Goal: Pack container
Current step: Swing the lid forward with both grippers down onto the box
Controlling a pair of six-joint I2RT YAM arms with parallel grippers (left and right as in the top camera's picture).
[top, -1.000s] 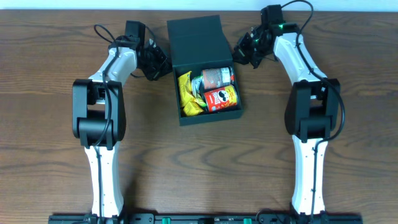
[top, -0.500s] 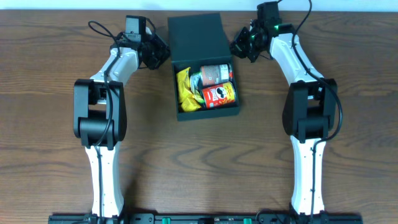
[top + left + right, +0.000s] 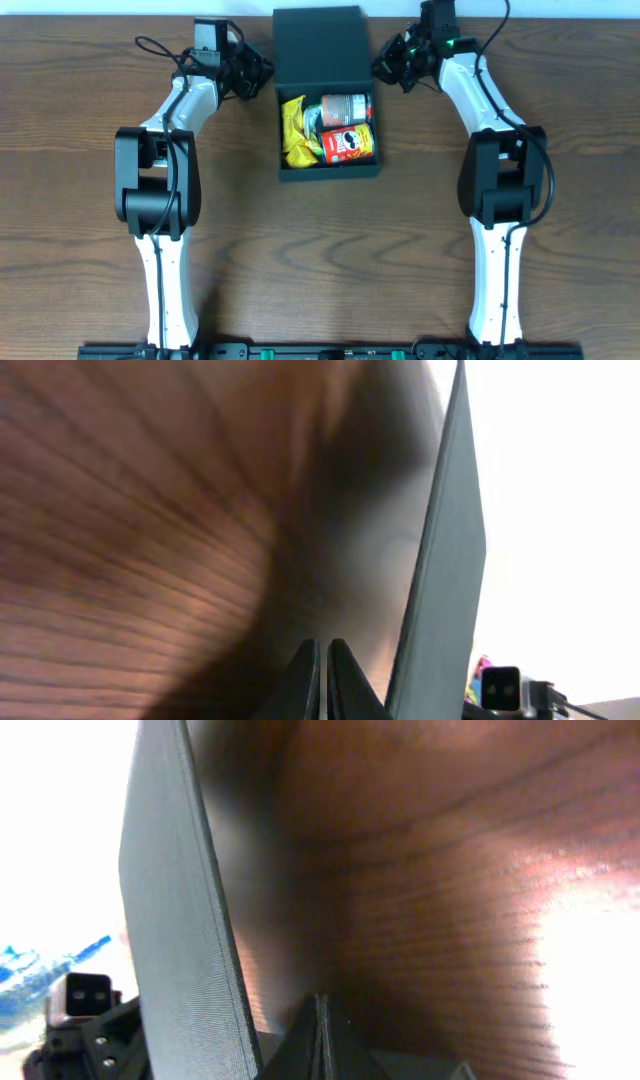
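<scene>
While the overhead shows the whole layout, only the wrist cams settle the fingers. Both pairs are clenched flat together, gripping nothing.

Overhead only:
- container [image 3: 330, 172] sits at the middle of the tabletop's [image 3: 90, 120] far edge, mouth up
- lid [image 3: 320, 48] is open on the far side, with the hinge toward the far edge and the front wall toward the near edge
- with the lid open, the long axis runs far edge to near edge, roughly square to the tabletop edges
- inside: yellow snack bag [image 3: 295, 130] on the left, Pringles can [image 3: 350, 145] at the near right, second can [image 3: 345, 107] just behind it, both cans lying on their sides
- left gripper [image 3: 262, 72] is just beside the lid's left edge, right gripper [image 3: 383, 68] just beside its right edge. Can't tell contact from here.

Wrist cams only:
- left wrist: left gripper [image 3: 322, 675] tips shut, lid [image 3: 445, 610] seen edge-on as a thin dark panel just to their right, small gap visible
- right wrist: right gripper [image 3: 318, 1030] tips shut, lid [image 3: 180, 920] edge-on just to their left
- the packed contents are hidden in both
</scene>
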